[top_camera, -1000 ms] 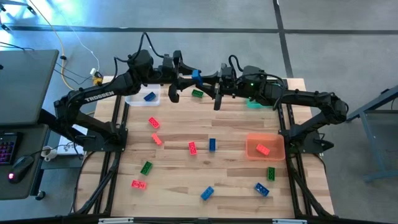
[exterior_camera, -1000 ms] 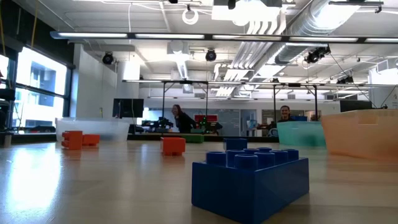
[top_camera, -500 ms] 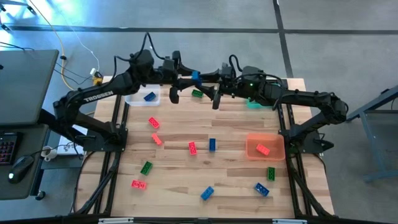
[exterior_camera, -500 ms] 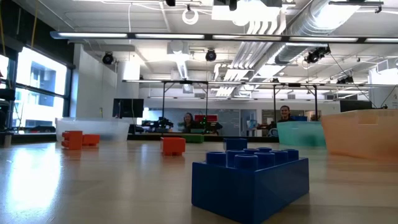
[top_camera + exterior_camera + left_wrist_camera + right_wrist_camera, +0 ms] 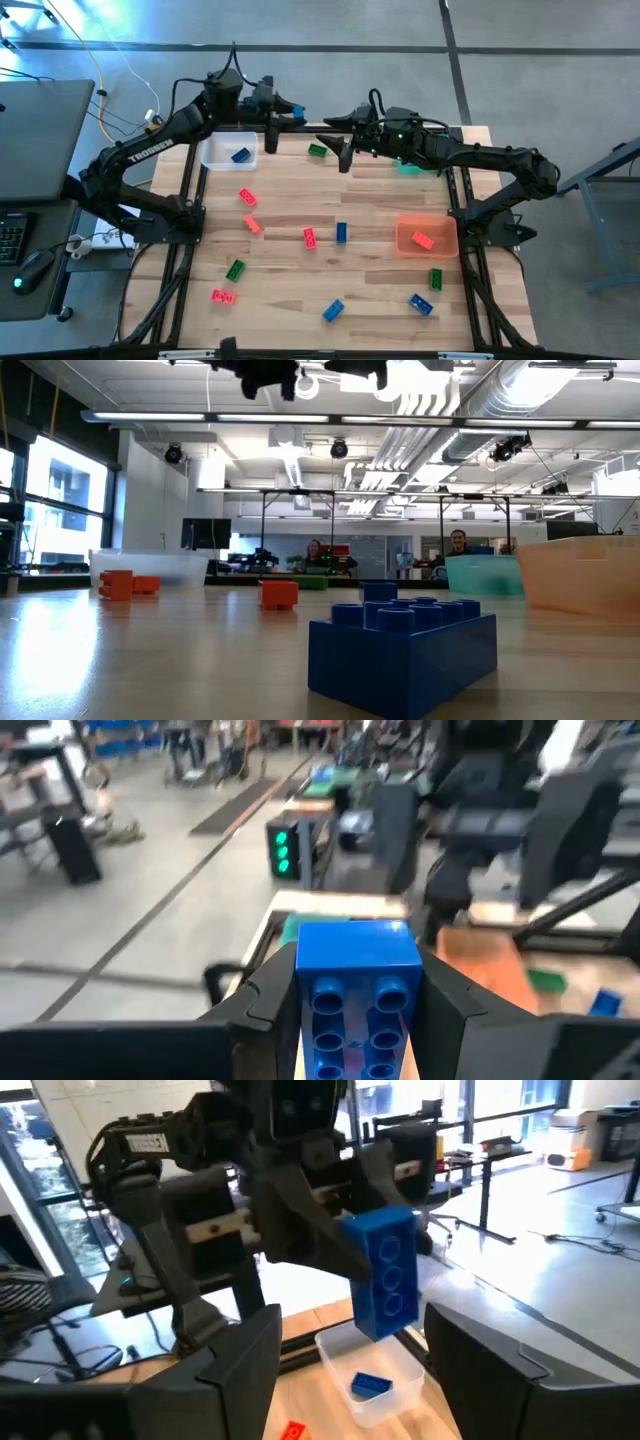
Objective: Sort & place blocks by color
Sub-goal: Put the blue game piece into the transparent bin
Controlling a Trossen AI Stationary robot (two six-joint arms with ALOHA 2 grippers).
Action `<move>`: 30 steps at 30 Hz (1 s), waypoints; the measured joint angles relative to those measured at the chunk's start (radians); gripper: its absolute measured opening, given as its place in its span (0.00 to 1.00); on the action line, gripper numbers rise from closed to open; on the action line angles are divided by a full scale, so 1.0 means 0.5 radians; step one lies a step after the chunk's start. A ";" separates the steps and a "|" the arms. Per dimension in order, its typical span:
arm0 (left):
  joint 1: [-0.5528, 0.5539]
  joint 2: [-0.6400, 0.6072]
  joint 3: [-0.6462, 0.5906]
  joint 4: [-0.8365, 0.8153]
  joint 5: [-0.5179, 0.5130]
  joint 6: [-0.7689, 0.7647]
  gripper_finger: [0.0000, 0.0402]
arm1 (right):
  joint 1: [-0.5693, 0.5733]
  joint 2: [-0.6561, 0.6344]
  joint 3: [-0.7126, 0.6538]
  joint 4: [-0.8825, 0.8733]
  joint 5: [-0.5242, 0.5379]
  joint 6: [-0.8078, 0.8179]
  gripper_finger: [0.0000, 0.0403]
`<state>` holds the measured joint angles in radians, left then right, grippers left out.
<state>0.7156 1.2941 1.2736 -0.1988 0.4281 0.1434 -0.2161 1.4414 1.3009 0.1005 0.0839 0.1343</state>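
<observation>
My left gripper (image 5: 297, 113) is high over the table's far edge, shut on a blue block (image 5: 296, 108), just right of the clear bin (image 5: 215, 150). The right wrist view shows this block (image 5: 386, 1270) standing on end in the left fingers. My right gripper (image 5: 334, 138) hangs open a short way to the block's right, its fingers (image 5: 240, 1370) apart with nothing between them. Red, blue and green blocks lie scattered flat on the table, such as a green one (image 5: 318, 151) and a red one (image 5: 310, 237). My left gripper pinches the blue block between its two fingers, one on each of its long side faces (image 5: 308, 1000). The fingers reach in level from the table's left. The block is lifted clear, high above the table, with its studded face (image 5: 352, 1010) toward the wrist camera.
The clear bin holds one blue block (image 5: 240, 155). An orange bin (image 5: 445, 240) at the right holds a red block (image 5: 423, 240). A green bin (image 5: 408, 167) sits partly under my right arm. A large blue block (image 5: 400, 650) lies close in the low view.
My right gripper has opened and let go of the blue block, staying where it was. My left gripper has kept the block and swung away toward the table's left and far edge, so a gap now separates the two grippers.
</observation>
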 joint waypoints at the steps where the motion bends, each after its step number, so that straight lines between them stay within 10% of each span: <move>1: 0.023 -0.010 0.000 -0.075 -0.017 0.030 0.27 | 0.000 0.000 0.000 0.000 0.010 -0.001 0.58; 14: 0.286 -0.068 0.000 -1.044 -0.587 0.259 0.27 | 0.000 -0.002 0.000 -0.072 0.043 -0.001 0.58; 30: 0.523 0.153 0.000 -1.565 -0.899 -0.217 0.27 | -0.236 -0.002 0.000 -0.172 0.049 0.097 0.58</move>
<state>0.9770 1.3705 1.2736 -0.9814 -0.0212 0.0350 -0.3342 1.4404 1.3009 0.0147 0.1086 0.1830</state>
